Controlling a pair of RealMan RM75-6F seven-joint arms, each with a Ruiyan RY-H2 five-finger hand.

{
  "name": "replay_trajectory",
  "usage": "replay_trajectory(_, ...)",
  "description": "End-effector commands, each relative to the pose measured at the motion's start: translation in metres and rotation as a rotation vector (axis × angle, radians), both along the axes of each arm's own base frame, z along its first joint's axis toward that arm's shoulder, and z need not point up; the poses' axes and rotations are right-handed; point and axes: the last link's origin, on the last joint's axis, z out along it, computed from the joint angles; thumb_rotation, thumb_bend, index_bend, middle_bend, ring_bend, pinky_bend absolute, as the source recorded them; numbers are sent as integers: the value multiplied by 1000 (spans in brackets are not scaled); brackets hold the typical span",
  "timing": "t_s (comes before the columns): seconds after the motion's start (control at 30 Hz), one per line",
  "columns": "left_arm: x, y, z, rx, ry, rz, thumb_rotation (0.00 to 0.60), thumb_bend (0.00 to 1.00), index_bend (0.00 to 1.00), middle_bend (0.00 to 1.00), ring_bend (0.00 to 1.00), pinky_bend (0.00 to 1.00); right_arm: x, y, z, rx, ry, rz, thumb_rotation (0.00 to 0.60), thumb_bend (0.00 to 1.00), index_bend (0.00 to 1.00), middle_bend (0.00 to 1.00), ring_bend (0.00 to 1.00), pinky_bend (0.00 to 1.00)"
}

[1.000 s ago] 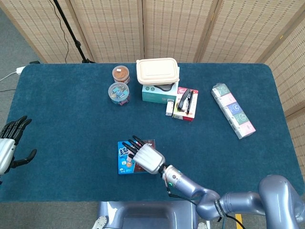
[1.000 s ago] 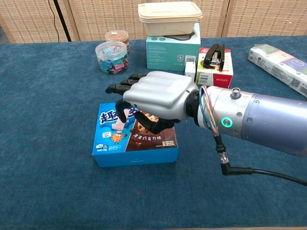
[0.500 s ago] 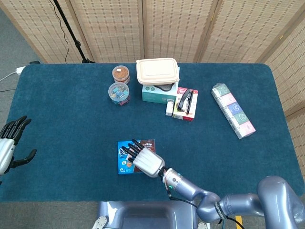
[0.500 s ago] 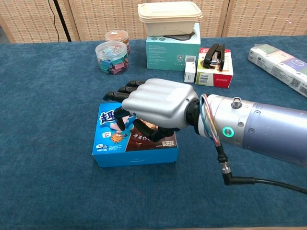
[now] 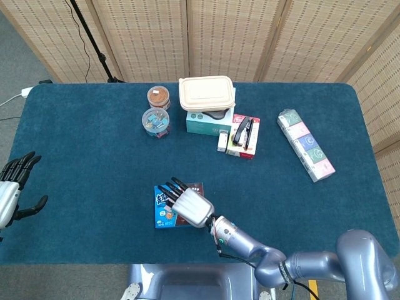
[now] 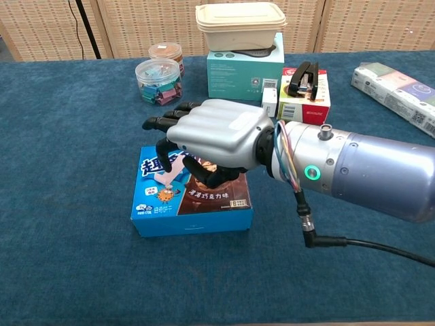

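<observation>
Blue cookie box (image 6: 192, 200) lying flat on the dark blue table (image 5: 94, 162), near the front edge and slightly left of centre; its printed top face is partly covered in both views. The right hand (image 6: 207, 142) hangs palm-down directly over the box, its silver back uppermost and level, the forearm (image 6: 360, 173) running in from the right, low over the cloth. The dark fingers (image 6: 163, 123) reach leftward past the far edge of the box, held slightly apart, the index finger bent sharply down toward the box; the thumb (image 6: 204, 175) curls beneath the palm toward the box top. Whether fingertips or thumb actually touch the cardboard cannot be told; nothing is clasped. The left hand (image 5: 14, 184) sits at the far left margin of the head view, well apart from every object, fingers spread and thumb held out, holding nothing. Beyond the box, toward the far side of the table: a clear tub of coloured binder clips (image 6: 158, 81), with a brown-lidded jar (image 6: 166, 52) just behind it; a teal carton (image 6: 245, 71) carrying a beige lidded food container (image 6: 240, 16); a red-and-white box (image 6: 306, 98) with a black stapler (image 6: 302, 78) lying on top, and a small white packet (image 6: 269, 102) standing between this box and the teal carton. At far right, a long multicoloured pack (image 5: 305, 152) lies diagonally.
</observation>
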Motion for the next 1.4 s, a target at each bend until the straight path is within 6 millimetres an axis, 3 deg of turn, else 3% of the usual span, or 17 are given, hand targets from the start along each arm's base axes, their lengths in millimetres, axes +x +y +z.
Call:
replay_trajectory(0.03,0,0,0,1,0,-1,600,330,0,0,0,0,2,2,-2,7,-1,5,600,838,339,0,0,0)
replay_trajectory(1.4,-1,-2,2,-1,-13,-1,600,330,0,0,0,0,-2,16,-21,28,32,36,600,839,344,0,0,0)
